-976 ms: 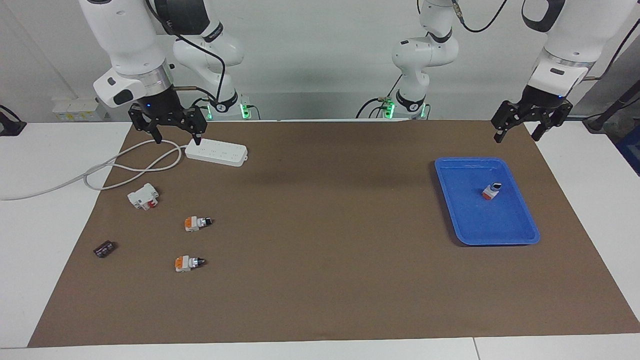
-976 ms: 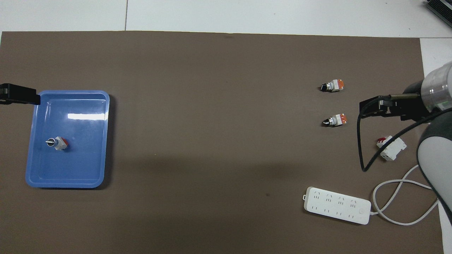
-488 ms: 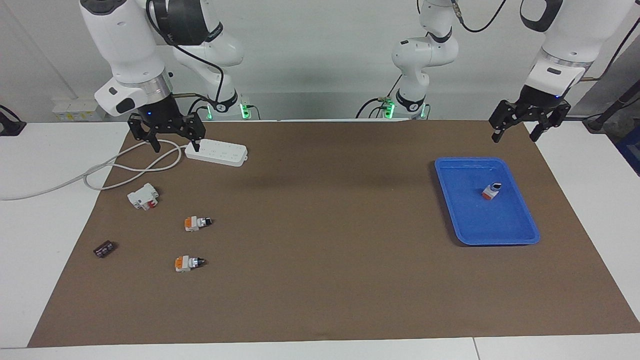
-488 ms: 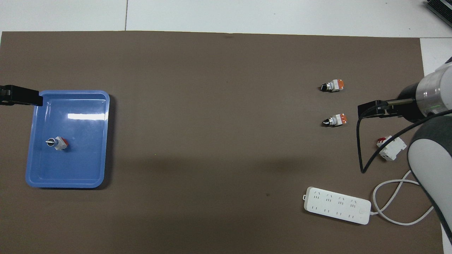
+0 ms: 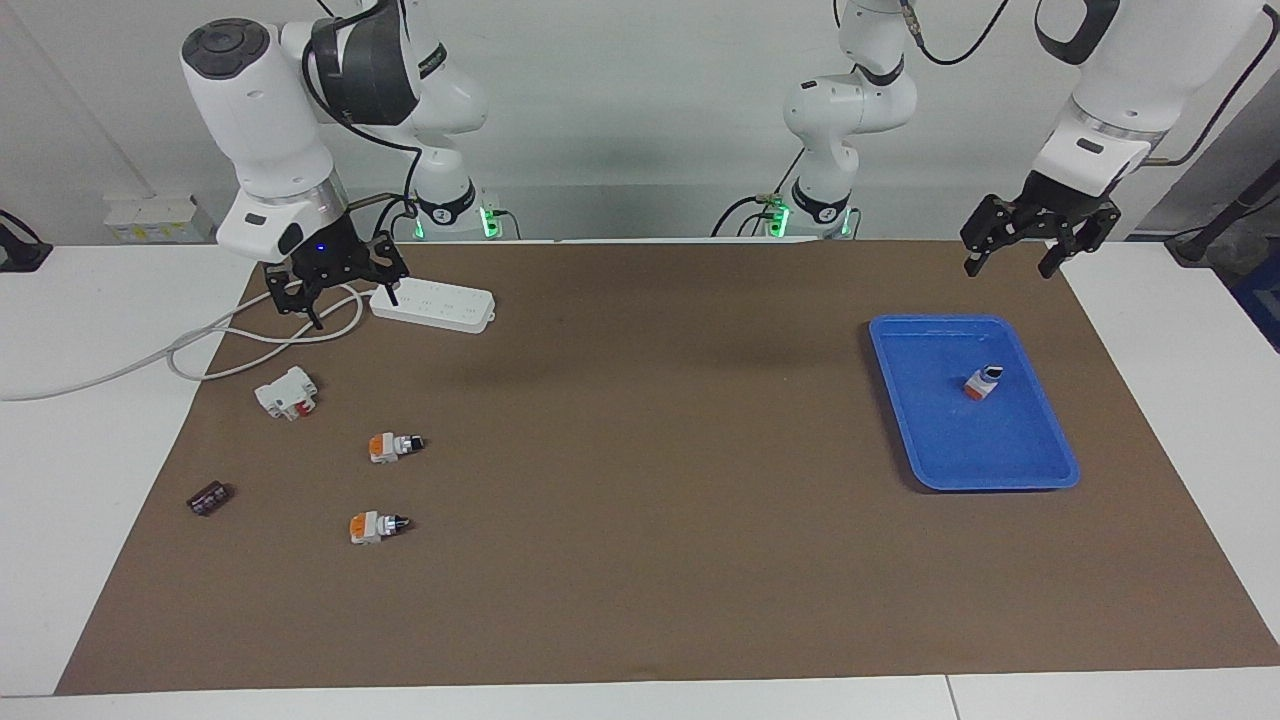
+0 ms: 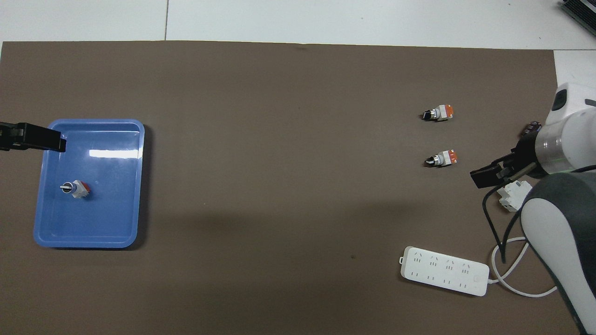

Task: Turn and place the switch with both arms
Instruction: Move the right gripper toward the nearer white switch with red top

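Since neither arm carried anything, both grippers hung with their fingers spread wide and nothing between them, which suits a moment between one switch and the next. The right gripper (image 5: 336,293) hovered near one of the loose switches, well away from the power strip (image 5: 432,304). From those fingers, the white-and-red breaker block (image 5: 288,392) lay on the table a little closer to the robots, and the two loose switches farther out. The first switch (image 5: 394,445) was the closer of the pair to the right fingers; the second switch (image 5: 377,526) lay well apart from them. Both rested on their sides on the brown mat (image 5: 640,560) with the black knob pointing toward the left arm's end, the orange face up. That lying pose is probably why a turn is needed before placing.

The left gripper (image 5: 1017,252) hung over the mat just beside the blue tray (image 5: 1040,475), toward the tray's end farther from the robots. A third switch (image 5: 982,382) already sat inside the tray, near those fingers, leaning with its knob up. Judging by this, the left arm waited by the tray to receive a hand-over. A dark chip (image 5: 208,497) lay well apart from either set of fingers.
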{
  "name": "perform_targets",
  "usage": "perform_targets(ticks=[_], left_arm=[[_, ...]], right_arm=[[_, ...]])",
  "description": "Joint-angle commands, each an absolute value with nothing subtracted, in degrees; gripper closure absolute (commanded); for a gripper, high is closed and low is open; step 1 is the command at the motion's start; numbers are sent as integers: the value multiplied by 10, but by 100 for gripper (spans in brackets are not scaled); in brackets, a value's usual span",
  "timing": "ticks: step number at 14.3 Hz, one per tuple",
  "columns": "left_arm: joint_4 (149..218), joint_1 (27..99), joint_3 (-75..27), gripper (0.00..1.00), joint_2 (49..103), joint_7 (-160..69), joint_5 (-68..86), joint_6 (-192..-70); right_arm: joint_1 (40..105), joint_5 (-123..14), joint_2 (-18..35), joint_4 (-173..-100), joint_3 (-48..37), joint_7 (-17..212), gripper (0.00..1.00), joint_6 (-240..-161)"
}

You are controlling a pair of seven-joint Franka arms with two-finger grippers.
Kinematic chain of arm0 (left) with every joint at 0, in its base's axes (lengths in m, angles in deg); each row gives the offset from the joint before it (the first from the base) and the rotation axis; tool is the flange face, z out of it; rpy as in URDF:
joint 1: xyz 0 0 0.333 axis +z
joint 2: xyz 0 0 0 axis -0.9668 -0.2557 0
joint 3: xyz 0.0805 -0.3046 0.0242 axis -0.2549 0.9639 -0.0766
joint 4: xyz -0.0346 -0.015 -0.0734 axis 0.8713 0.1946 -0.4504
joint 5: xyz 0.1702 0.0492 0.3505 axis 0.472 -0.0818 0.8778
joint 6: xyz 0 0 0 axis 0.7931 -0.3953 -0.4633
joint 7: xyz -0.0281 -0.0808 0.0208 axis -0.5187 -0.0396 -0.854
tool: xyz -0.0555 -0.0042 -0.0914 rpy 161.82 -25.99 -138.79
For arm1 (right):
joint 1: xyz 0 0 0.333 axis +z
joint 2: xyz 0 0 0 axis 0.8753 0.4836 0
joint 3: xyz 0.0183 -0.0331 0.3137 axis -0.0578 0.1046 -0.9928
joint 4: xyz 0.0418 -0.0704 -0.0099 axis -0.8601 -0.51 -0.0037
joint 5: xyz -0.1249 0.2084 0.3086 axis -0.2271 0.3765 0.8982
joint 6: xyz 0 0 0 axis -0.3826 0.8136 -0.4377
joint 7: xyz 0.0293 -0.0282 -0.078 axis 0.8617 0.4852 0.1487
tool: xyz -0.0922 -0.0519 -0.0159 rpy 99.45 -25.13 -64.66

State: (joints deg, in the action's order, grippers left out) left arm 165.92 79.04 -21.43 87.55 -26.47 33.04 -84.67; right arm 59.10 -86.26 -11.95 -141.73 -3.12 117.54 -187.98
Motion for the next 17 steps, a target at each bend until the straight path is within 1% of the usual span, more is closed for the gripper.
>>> perform_targets(ticks=[1,4,6,9,13,17], left_arm=[[1693,785,-221,0,903,-254,323,-845],[1698,788,-222,0,906,-255,323,-845],[1699,786,-221,0,906,-256,323,-844],[1700,786,-221,0,906,-256,323,-845],[1710,785,-221,0,910,-259,323,-850],[1711,784,-220,0,911,-261,323,-851]], right_arm=[[575,-852,-132,-1459,-33,1309,0,-1920],[571,-852,-126,-1491,-33,1443,0,-1963],[567,-852,-121,-1508,-33,1503,0,-1976],[551,-852,-107,-1540,-33,1644,0,-2045],[533,-850,-47,-1547,-34,1804,0,-2066],[524,-793,8,-1547,-33,1969,0,-2134]])
